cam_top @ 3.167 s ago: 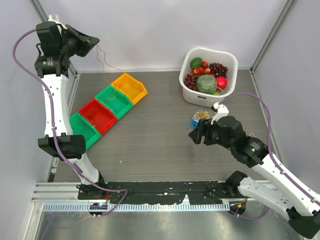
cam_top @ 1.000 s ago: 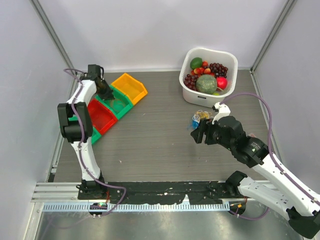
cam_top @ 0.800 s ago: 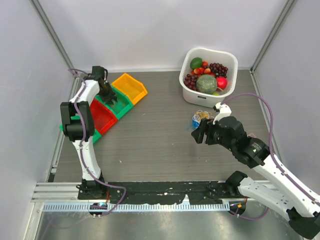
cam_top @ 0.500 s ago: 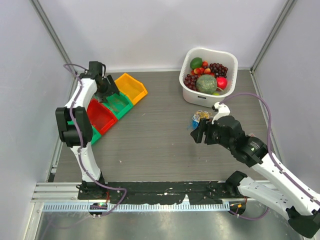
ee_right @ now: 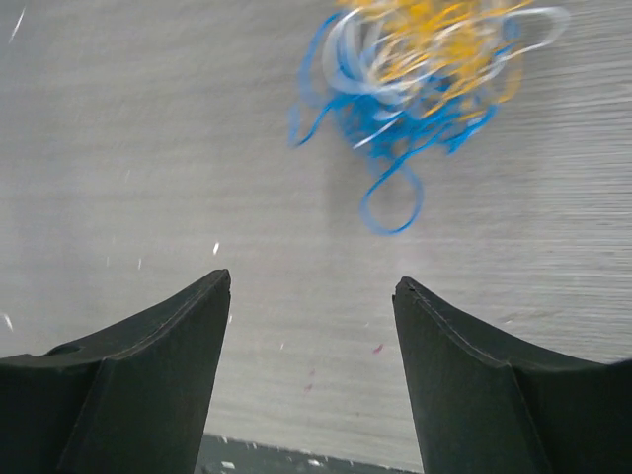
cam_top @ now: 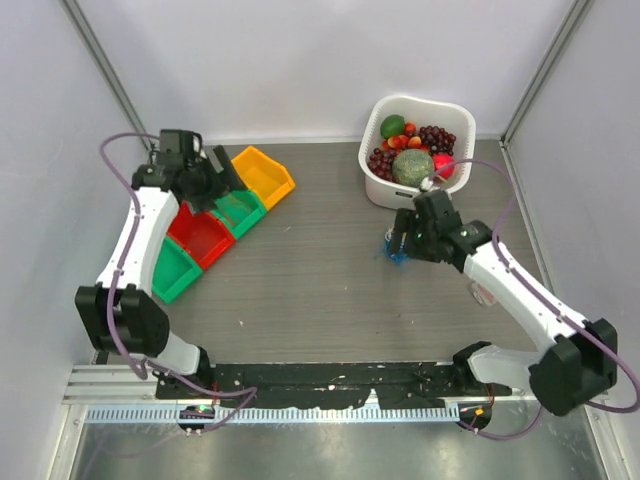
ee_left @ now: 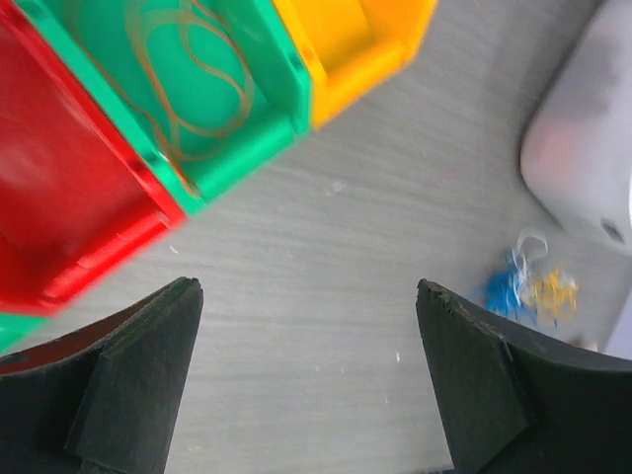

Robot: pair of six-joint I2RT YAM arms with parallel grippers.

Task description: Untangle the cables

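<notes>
The cables [ee_right: 425, 59] lie in one tangle of blue, yellow-orange and white loops on the grey bench [cam_top: 320, 290], just in front of the white basket [cam_top: 385, 192] of fruit. One blue loop hangs out of the near side of the bunch. The right tool [ee_right: 311, 286] hovers just beside the tangle with its fingers spread wide and nothing between them; the bunch sits beyond its fingertips, untouched.

Well apart, on the far left of the bench, a single tan cable [ee_left: 188, 69] lies coiled inside the green bin [cam_top: 238, 210], which stands between the yellow bin [cam_top: 262, 172] and the red bin [cam_top: 200, 232]. The left tool [ee_left: 306, 291] hangs above these bins, fingers spread and holding nothing.
</notes>
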